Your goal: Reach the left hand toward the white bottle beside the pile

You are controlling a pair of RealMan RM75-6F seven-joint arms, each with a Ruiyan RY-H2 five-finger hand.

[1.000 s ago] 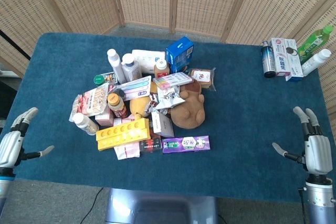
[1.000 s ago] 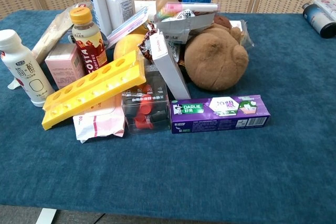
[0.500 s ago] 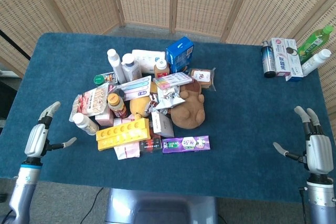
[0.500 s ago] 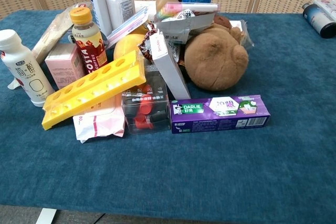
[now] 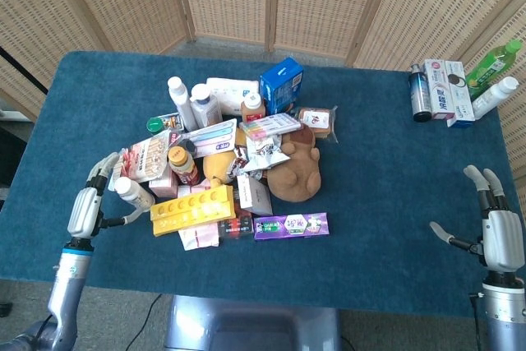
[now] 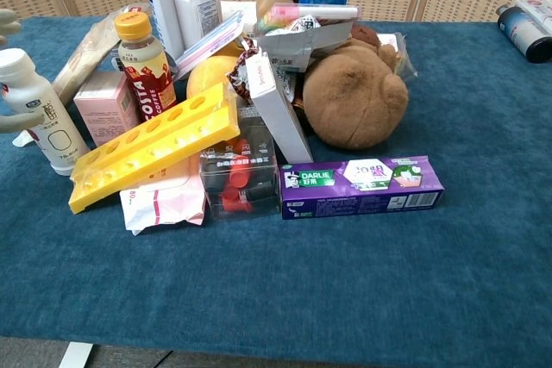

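A small white bottle (image 5: 133, 194) with a white cap stands at the left edge of the pile; in the chest view the white bottle (image 6: 37, 115) shows at far left. My left hand (image 5: 89, 201) is open just left of it, fingers spread, thumb reaching toward the bottle's base. Only its fingertips (image 6: 17, 121) show in the chest view, close beside the bottle. My right hand (image 5: 496, 229) hovers open at the table's right front, holding nothing.
The pile (image 5: 230, 166) holds a yellow tray (image 5: 192, 209), a brown plush toy (image 5: 296, 168), a coffee bottle (image 5: 182, 165), a purple toothpaste box (image 5: 291, 226) and boxes. More bottles and boxes (image 5: 450, 88) stand at the back right of the blue table (image 5: 386, 195).
My left hand has moved right and forward from the table's left front edge to just beside the white bottle. The right hand has barely moved.
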